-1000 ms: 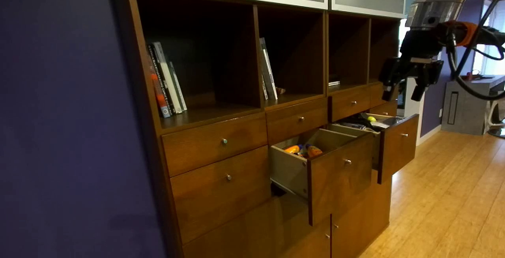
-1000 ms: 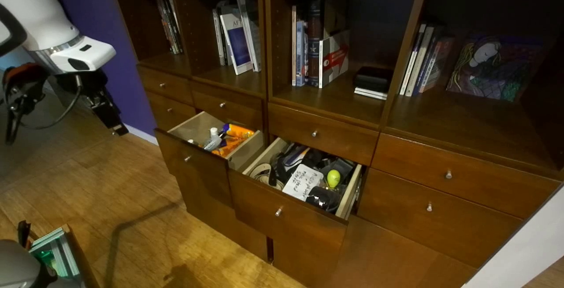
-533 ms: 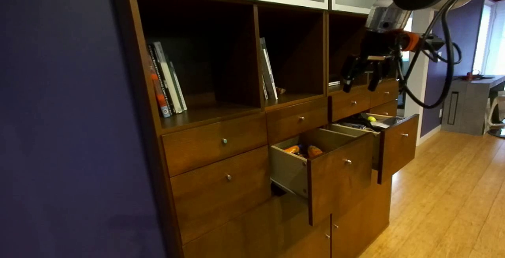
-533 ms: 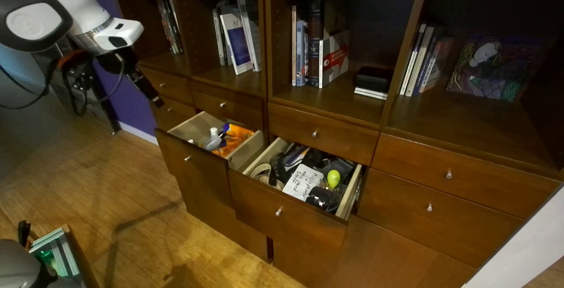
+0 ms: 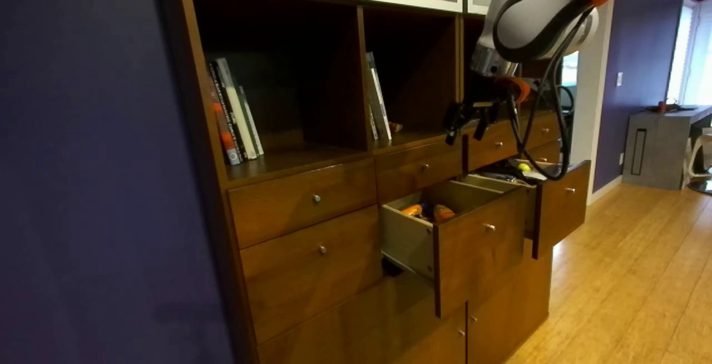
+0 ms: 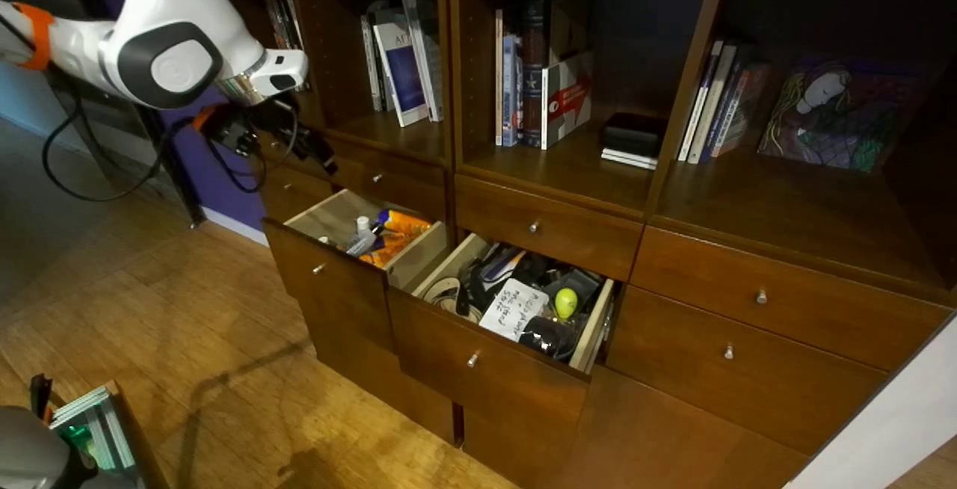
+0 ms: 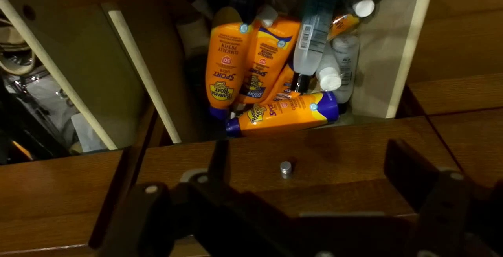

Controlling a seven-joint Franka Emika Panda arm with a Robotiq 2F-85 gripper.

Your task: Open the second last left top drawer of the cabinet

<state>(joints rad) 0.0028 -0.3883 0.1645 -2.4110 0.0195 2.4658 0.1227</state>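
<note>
The drawer [image 5: 414, 170] is a shallow reddish-brown front with a small round knob, and it is shut. It also shows in an exterior view [image 6: 400, 188] and in the wrist view [image 7: 338, 151]. Its knob [image 7: 286, 169] appears between my fingers in the wrist view, nearer the left finger, with no contact visible. The cabinet [image 5: 364, 74] fills both exterior views [image 6: 448, 100]. My gripper [image 5: 465, 134] is open and empty, in front of the cabinet near the top drawers. It also shows in an exterior view [image 6: 320, 154] and at the bottom of the wrist view [image 7: 308, 149].
The deeper drawer [image 5: 478, 247] below stands pulled out, holding orange sunscreen bottles [image 7: 226, 68]. A neighbouring deep drawer [image 6: 486, 369] is also out, holding cables and a yellow-green ball [image 6: 566, 303]. Books [image 6: 404, 63] stand in the cubbies above. A cable [image 5: 556, 169] loops from the arm.
The arm and open gripper have moved across toward the drawer, leftward in one exterior picture and rightward in the other. The drawers have not moved.
</note>
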